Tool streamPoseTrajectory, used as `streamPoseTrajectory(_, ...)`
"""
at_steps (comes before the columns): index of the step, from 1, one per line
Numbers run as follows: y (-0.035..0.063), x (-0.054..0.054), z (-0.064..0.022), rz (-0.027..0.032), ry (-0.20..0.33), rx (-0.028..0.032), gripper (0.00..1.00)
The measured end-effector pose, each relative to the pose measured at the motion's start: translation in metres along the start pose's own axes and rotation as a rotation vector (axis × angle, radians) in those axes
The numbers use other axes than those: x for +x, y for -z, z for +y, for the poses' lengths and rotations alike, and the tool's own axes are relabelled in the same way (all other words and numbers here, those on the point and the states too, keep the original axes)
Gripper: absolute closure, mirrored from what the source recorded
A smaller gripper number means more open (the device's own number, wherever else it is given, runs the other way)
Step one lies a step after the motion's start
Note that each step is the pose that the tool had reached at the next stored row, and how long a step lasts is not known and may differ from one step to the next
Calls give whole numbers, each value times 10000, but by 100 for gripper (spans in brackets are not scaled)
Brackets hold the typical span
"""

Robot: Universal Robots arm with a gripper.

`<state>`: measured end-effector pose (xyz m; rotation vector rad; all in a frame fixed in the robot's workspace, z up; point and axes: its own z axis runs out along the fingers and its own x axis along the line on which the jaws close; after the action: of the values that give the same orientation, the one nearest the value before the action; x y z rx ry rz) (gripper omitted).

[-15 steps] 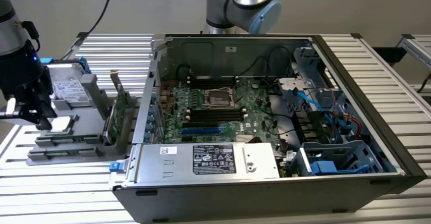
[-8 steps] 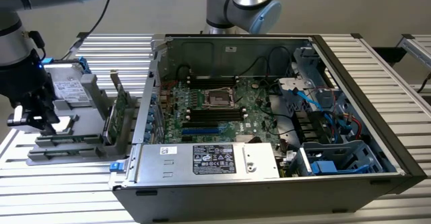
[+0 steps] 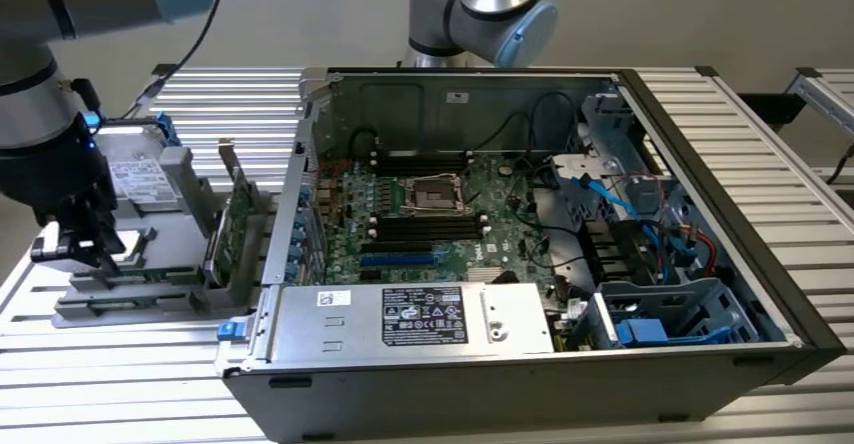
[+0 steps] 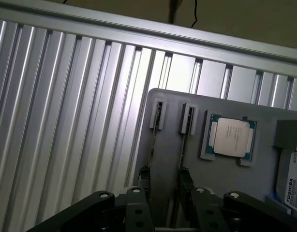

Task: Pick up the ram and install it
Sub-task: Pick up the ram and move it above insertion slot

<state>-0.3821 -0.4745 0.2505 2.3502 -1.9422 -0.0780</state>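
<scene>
Approach stage of the pick, as I judged it: nothing was held, and the ram (image 4: 152,147) sat in the grey holder (image 4: 264,113), outside the computer case (image 3: 747,204), on the slatted table (image 4: 66,106) at the exterior view's left. Through the wrist camera I read two thin edges running from a pair of slots in the holder toward the fingers (image 4: 144,176). I took these for memory sticks standing on edge, side by side, next to a processor (image 4: 230,137) in its own pocket. The gripper (image 3: 83,252) hung just above that end of the holder, its fingers part open and pinching nothing. I could not tell whether they bracketed one stick or lined up with both. The arm (image 3: 40,94) stood at the exterior view's upper left, its wrist turned so the tool pointed down at the holder, close beside a grey drive (image 3: 134,179) and near the upright green card (image 3: 243,219). In my judgement, a grasp from here called for the jaws centred over a single stick, square to its thin edge and clear of its neighbour. Installation called for a carry well across to the memory slots (image 3: 424,228) on the motherboard (image 3: 400,199) inside the case.
</scene>
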Motion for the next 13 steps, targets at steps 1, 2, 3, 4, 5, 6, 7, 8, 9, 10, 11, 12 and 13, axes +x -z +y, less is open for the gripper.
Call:
streamPoseTrajectory(1, -18, 1, -3, 4, 29, -1, 64)
streamPoseTrajectory(2, -36, 3, -7, 7, 59, 0, 64)
streamPoseTrajectory(3, -54, 5, -11, 8, 83, 2, 64)
streamPoseTrajectory(4, -72, 7, -14, 10, 104, 2, 64)
streamPoseTrajectory(5, -90, 9, -17, 12, 122, 3, 64)
streamPoseTrajectory(6, -108, 11, -20, 14, 135, 3, 64)
streamPoseTrajectory(7, -126, 14, -22, 15, 143, 3, 64)
streamPoseTrajectory(8, -144, 18, -26, 16, 151, 3, 64)
streamPoseTrajectory(9, -162, 23, -29, 17, 156, 3, 64)
streamPoseTrajectory(10, -179, 27, -33, 17, 159, 3, 64)
streamPoseTrajectory(11, -198, 33, -37, 17, 164, 3, 64)
streamPoseTrajectory(12, -216, 38, -41, 18, 169, 4, 64)
streamPoseTrajectory(13, -234, 44, -46, 18, 173, 4, 64)
